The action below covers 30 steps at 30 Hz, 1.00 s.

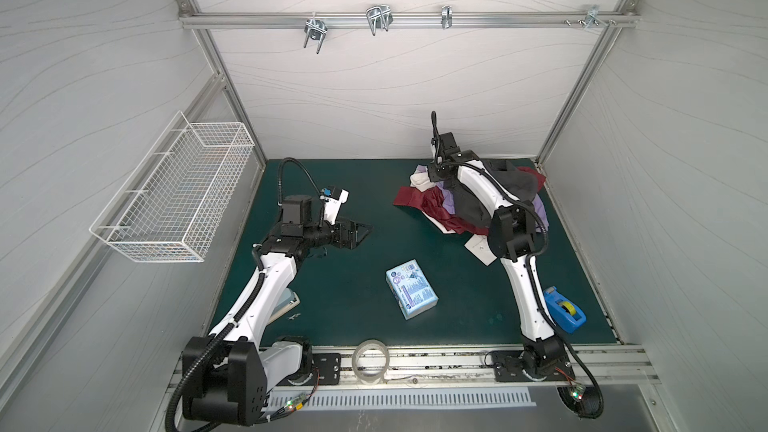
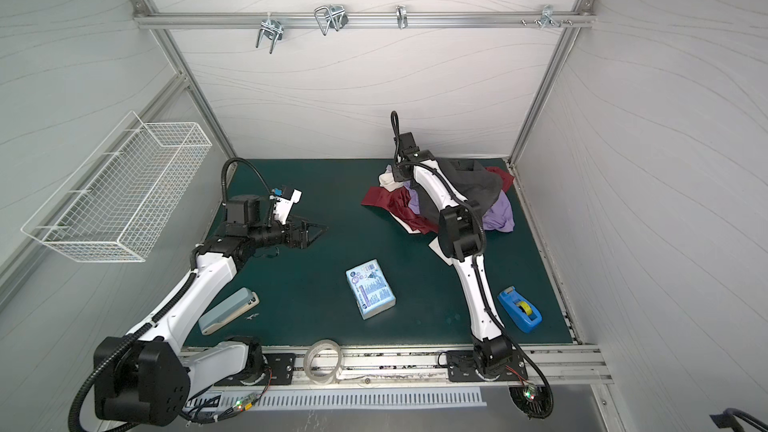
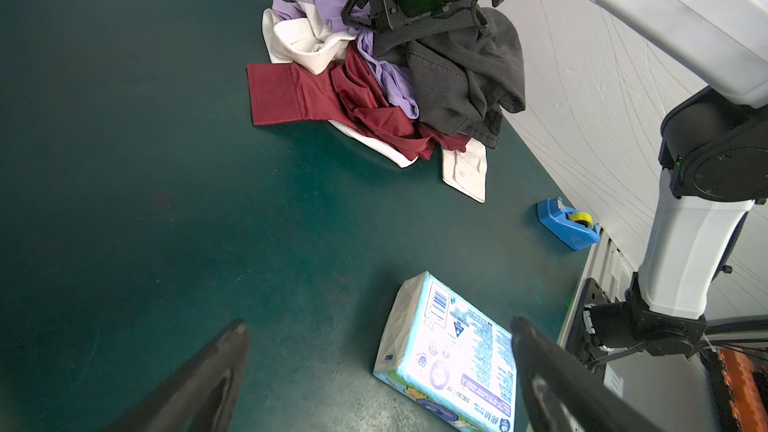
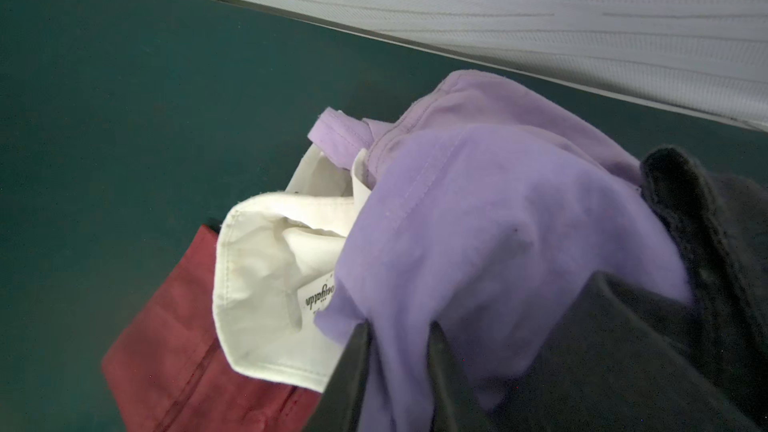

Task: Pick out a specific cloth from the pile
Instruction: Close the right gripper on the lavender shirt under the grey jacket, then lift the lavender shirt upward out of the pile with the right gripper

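Lavender cloth (image 4: 478,234) nipped narrow in my right hand (image 4: 399,338), at the pile's (image 3: 386,76) far end.
Only my right wrist view shows that pinch; in both top views my right arm (image 1: 478,189) covers it. Dark grey garment (image 3: 457,76) overlaps the cloth; my left hand (image 3: 379,322) gapes wide above the desk (image 3: 166,201), well apart.

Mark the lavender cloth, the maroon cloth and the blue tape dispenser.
lavender cloth (image 4: 478,222): right wrist view, on its broad middle fold.
maroon cloth (image 3: 291,93): left wrist view, on its flat spread-out panel.
blue tape dispenser (image 3: 561,228): left wrist view, on its blue side wall.
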Tool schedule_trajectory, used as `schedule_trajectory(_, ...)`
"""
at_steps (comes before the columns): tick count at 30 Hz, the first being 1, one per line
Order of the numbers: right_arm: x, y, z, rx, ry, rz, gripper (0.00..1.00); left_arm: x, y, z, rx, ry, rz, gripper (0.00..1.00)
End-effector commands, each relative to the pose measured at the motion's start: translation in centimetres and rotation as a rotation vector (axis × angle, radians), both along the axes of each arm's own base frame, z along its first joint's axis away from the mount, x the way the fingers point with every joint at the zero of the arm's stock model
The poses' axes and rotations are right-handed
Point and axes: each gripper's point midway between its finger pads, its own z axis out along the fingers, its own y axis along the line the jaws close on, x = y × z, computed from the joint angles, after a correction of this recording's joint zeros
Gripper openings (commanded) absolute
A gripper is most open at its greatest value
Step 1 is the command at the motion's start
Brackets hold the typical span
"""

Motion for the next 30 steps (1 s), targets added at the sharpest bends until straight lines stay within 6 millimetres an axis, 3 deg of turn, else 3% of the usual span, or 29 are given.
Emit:
schedule_trajectory(1, 0.5, -0.3, 1.2, 0.001, -0.03, -0.005, 0.15, 0.7, -0.2, 2.0, 0.007, -0.066, -0.011, 0.98)
schedule_trajectory(5, 0.4, -0.8, 3.3, -0.006, -0.066, -0.011, 0.0, 0.5, -0.2, 2.3, 0.007, -0.074, -0.01, 0.99)
schedule_trajectory(30, -3.5, -4.0, 24.3, 0.036, -0.45, 0.007, 0.0, -1.3, -0.3, 4.1, -0.009, -0.149, -0.023, 0.99)
